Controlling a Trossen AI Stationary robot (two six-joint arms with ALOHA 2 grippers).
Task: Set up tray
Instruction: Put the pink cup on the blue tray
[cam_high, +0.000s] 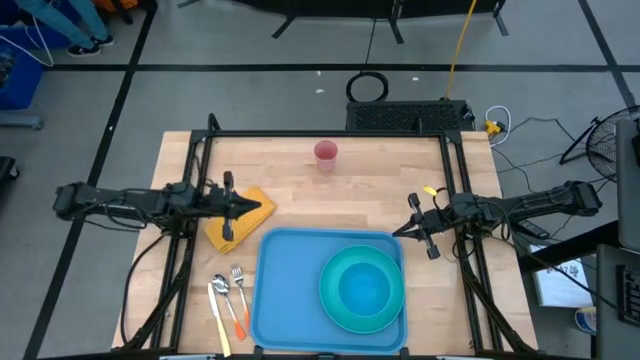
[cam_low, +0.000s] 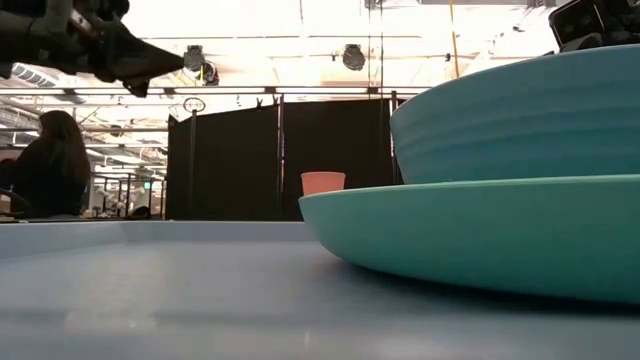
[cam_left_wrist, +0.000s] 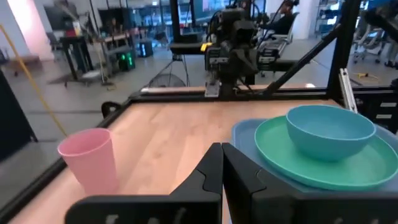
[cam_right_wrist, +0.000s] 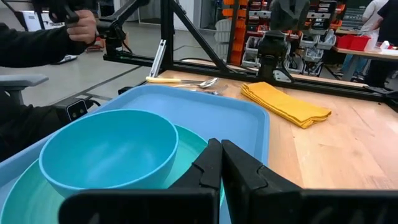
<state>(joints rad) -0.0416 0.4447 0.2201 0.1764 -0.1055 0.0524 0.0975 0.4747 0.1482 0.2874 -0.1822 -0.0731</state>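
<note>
The blue tray (cam_high: 285, 290) lies flat at the table's near edge, and also shows in the right wrist view (cam_right_wrist: 230, 112). A teal plate (cam_high: 330, 290) rests on the tray's right half, with a blue bowl (cam_high: 365, 290) standing in it. My left gripper (cam_high: 268, 208) is shut and raised above the folded yellow napkin (cam_high: 222, 236), left of the tray's far left corner. My right gripper (cam_high: 397, 235) is shut and hovers at the tray's far right corner. A pink cup (cam_high: 325, 152) stands upright near the far edge. Cutlery (cam_high: 228, 300) lies left of the tray.
The table's middle between the cup and the tray is bare wood. A black frame runs round the table edges (cam_high: 330, 133). A person's dark sleeve and hand (cam_right_wrist: 56, 37) show beyond the near side. Another person (cam_low: 50, 165) sits in the room behind.
</note>
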